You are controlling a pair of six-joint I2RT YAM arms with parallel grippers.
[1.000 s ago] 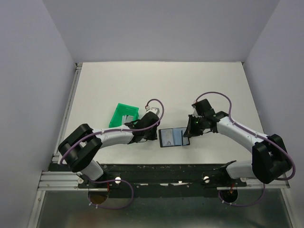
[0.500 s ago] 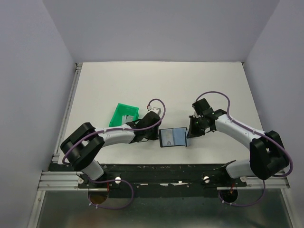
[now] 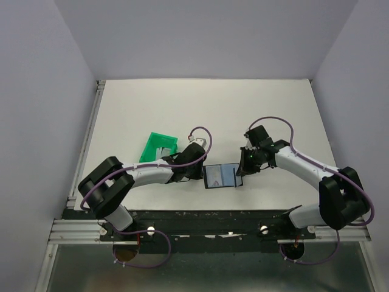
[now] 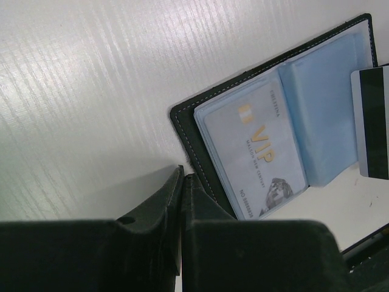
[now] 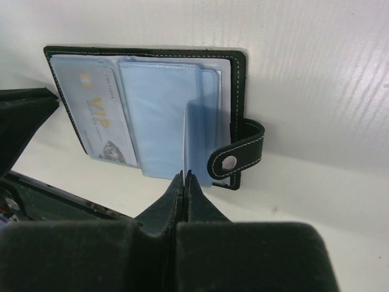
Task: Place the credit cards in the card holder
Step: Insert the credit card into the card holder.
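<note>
The black card holder (image 3: 220, 176) lies open on the table between both arms, its pale blue sleeves (image 5: 161, 115) facing up. A VIP credit card (image 4: 255, 149) sits in the left sleeve. My left gripper (image 4: 182, 176) is shut on the holder's left cover edge. Held upright in my shut right gripper (image 5: 185, 176) is a silvery credit card (image 5: 197, 146), its lower edge over the holder's right sleeves. From the left wrist view, its black stripe (image 4: 372, 121) shows. The holder's strap with a light stud (image 5: 230, 162) lies beside the right fingers.
A green plastic bin (image 3: 158, 148) stands on the table just behind my left arm, with something pale inside. The table's front edge and black rail (image 3: 213, 216) run close below the holder. Grey walls enclose the white table on three sides.
My right gripper has edged slightly left with the card, closer over the holder. The left gripper and the holder have stayed in place.
</note>
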